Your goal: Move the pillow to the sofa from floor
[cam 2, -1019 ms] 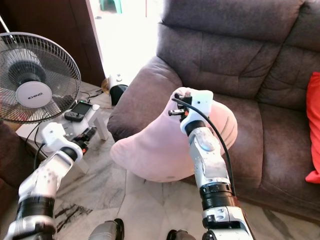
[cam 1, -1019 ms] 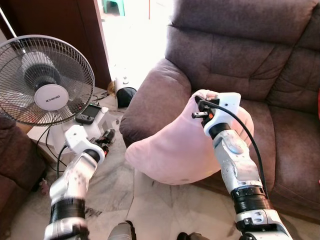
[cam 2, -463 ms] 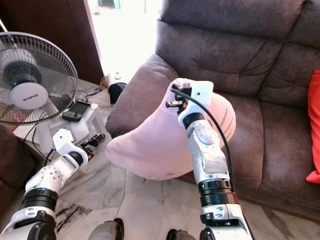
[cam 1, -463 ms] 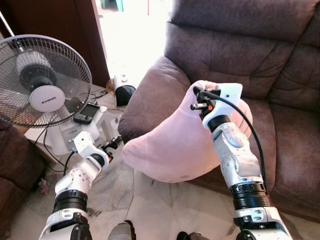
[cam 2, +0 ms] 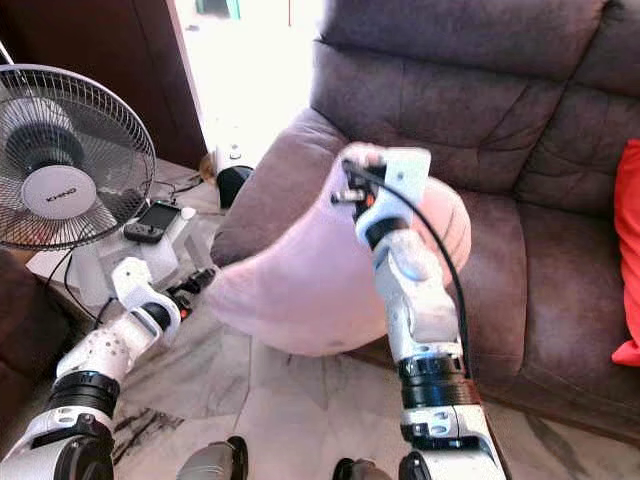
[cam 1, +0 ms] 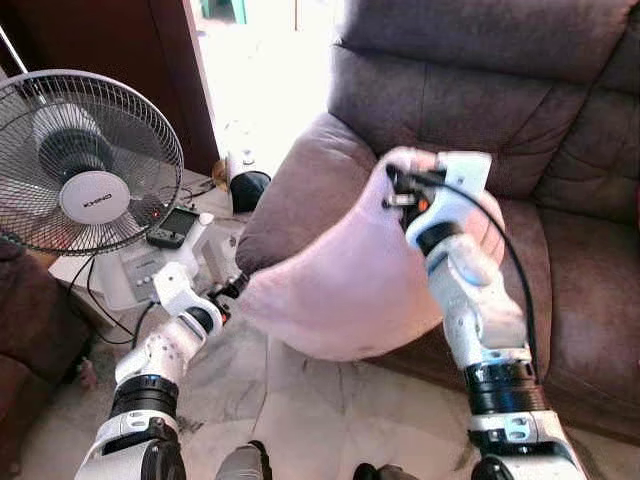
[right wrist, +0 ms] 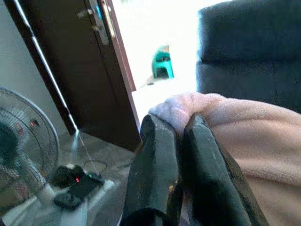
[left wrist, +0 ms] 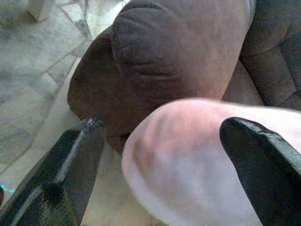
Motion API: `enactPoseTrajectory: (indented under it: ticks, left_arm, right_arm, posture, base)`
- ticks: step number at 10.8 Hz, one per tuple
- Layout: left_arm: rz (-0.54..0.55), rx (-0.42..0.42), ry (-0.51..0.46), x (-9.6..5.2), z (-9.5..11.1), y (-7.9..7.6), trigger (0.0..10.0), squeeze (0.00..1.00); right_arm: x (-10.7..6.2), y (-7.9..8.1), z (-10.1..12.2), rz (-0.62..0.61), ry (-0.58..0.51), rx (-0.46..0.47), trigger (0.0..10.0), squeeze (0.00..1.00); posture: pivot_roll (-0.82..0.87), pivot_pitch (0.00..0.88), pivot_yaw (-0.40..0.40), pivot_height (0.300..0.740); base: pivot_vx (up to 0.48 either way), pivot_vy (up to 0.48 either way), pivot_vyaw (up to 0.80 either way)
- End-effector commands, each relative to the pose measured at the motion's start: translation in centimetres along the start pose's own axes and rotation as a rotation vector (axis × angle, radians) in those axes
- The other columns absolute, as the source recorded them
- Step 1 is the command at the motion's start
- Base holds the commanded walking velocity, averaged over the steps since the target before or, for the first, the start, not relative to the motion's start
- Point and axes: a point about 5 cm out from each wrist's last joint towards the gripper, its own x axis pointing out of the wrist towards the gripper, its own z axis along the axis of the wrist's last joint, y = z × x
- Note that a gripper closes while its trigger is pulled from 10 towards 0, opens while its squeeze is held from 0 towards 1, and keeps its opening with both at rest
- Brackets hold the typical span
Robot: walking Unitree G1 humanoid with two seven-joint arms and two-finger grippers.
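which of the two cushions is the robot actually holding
The pink pillow, pinched at its top corner by the right gripper. The red cushion lies untouched at the sofa's far end.

The pillow point(cam 1: 340, 290) is pale pink, soft and plush, hanging off the floor in front of the sofa point(cam 1: 470, 110) by its left armrest. Its top edge is bunched and pinched; the lower bulk sags toward the sofa's seat front.

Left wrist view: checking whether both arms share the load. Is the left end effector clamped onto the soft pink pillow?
No, the left end effector has its black fingers spread wide, with the soft pink pillow between them, ungripped.
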Motion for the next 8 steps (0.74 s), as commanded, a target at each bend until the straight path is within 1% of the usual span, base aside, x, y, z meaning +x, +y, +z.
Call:
enactPoseTrajectory:
  ticks: [1,3,4,6,7,8]
  left_arm:
    - [-0.008,0.031,0.029,0.20,-0.18,-0.25,10.0,0.00]
    - [-0.017,0.022,0.022,0.43,-0.38,-0.25,10.0,0.00]
    - [-0.020,0.008,-0.004,0.56,-0.22,-0.44,10.0,0.00]
    - [-0.075,-0.034,-0.047,0.70,0.24,-1.18,10.0,0.00]
    - [-0.089,-0.036,-0.027,0.69,0.04,-1.18,10.0,0.00]
    - [-0.086,-0.052,-0.015,0.55,-0.20,-0.74,10.0,0.00]
  right_arm:
    - [0.47,1.33,4.21,0.061,-0.167,-0.006,10.0,0.00]
    - [0.41,1.78,4.91,0.084,-0.183,0.001,10.0,0.00]
    - [0.38,1.81,4.96,0.087,-0.182,0.001,10.0,0.00]
    - [0.34,1.73,5.04,0.084,-0.179,0.000,10.0,0.00]
    - [0.35,1.65,5.07,0.079,-0.179,0.008,10.0,0.00]
    - [0.33,1.62,5.14,0.078,-0.179,0.011,10.0,0.00]
  posture:
    - [0.11,0.044,-0.024,0.740]
    - [0.10,0.033,-0.025,0.740]
    - [0.10,0.033,-0.025,0.740]
    - [0.10,0.041,-0.028,0.740]
    - [0.10,0.044,-0.028,0.740]
    - [0.09,0.049,-0.026,0.740]
  base:
    - [0.000,0.000,0.00]
    - [0.000,0.000,0.00]
    - [0.000,0.000,0.00]
    - [0.000,0.000,0.00]
    - [0.000,0.000,0.00]
    - [0.000,0.000,0.00]
